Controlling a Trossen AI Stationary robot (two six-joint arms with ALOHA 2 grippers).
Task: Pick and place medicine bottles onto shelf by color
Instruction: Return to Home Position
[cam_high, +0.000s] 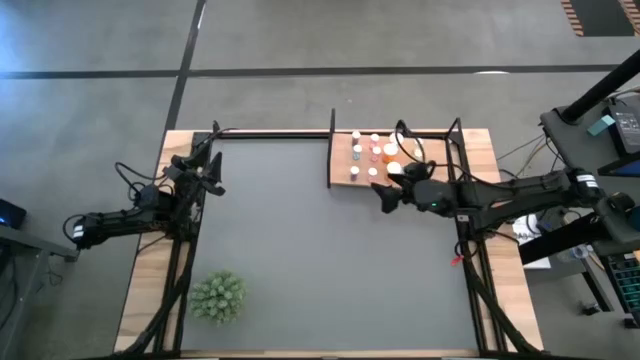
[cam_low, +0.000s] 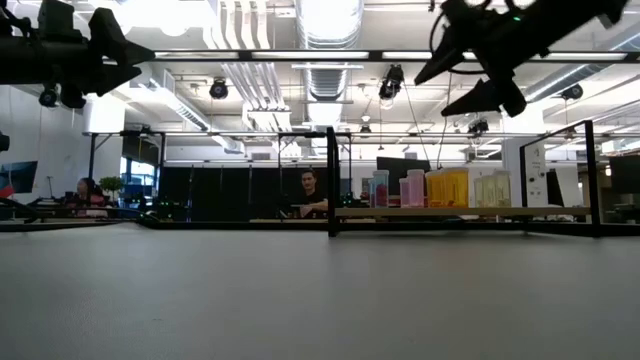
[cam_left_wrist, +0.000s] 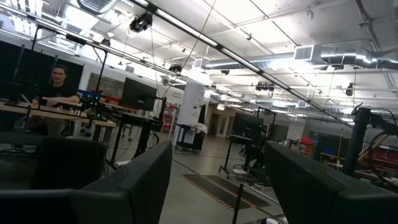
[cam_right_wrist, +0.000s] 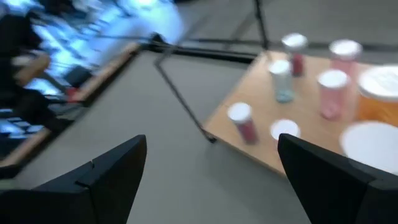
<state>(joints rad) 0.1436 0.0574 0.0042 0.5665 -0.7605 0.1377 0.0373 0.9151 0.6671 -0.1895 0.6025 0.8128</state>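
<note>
The light-brown shelf (cam_high: 343, 172) lies on the dark grey mat's far side. Several medicine bottles (cam_high: 375, 150) with white caps stand upright on it, with orange, pink-red, yellow-green and blue-teal bodies. They also show in the low view (cam_low: 450, 188) and the right wrist view (cam_right_wrist: 242, 122). My right gripper (cam_high: 385, 195) hovers open and empty above the mat, just off the shelf's near edge (cam_right_wrist: 249, 152), raised clear in the low view (cam_low: 470, 75). My left gripper (cam_high: 212, 172) waits open and empty, raised over the mat's far left corner (cam_low: 120, 55).
A spiky green plant (cam_high: 218, 297) stands on the mat's near left corner. Thin black posts (cam_low: 332, 180) rise from the shelf's corners. Black frame bars run along the table's left and right sides (cam_high: 465, 250). People sit at desks in the room behind (cam_low: 310, 195).
</note>
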